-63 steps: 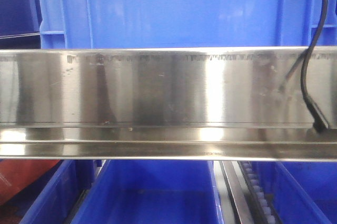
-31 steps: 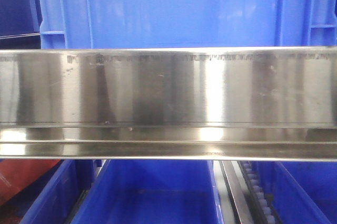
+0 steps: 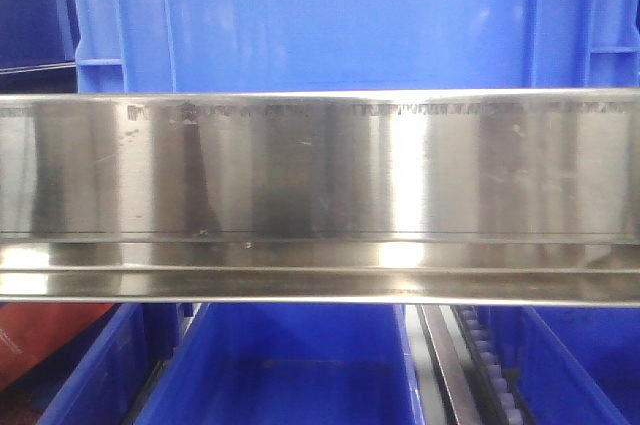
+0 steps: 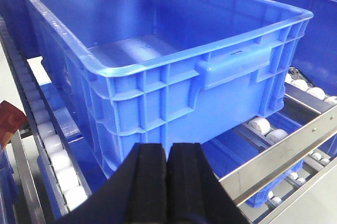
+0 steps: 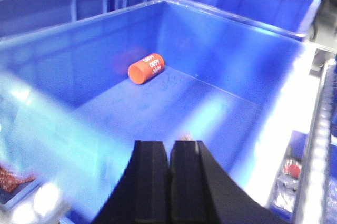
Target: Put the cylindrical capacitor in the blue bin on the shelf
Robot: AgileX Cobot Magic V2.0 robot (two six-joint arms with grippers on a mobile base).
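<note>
An orange cylindrical capacitor point(image 5: 146, 68) lies on its side on the floor of a blue bin point(image 5: 231, 81), close to the far wall, seen from my right wrist camera. My right gripper point(image 5: 169, 174) hangs over the near rim with its black pads pressed together and nothing between them, well apart from the part. My left gripper point(image 4: 167, 182) is likewise clenched on nothing, facing the handle side of another blue bin point(image 4: 158, 76) whose floor, as far as it shows, is bare; that bin sits on white rollers point(image 4: 55, 155) between steel rails. The front view is filled by the wide brushed rail of the shelf point(image 3: 320, 195), with blue bins above and below it and neither arm in sight. I judge the placing itself done: the capacitor is inside a bin and free of my grip, leaving at most the drawing back of my arms.
</note>
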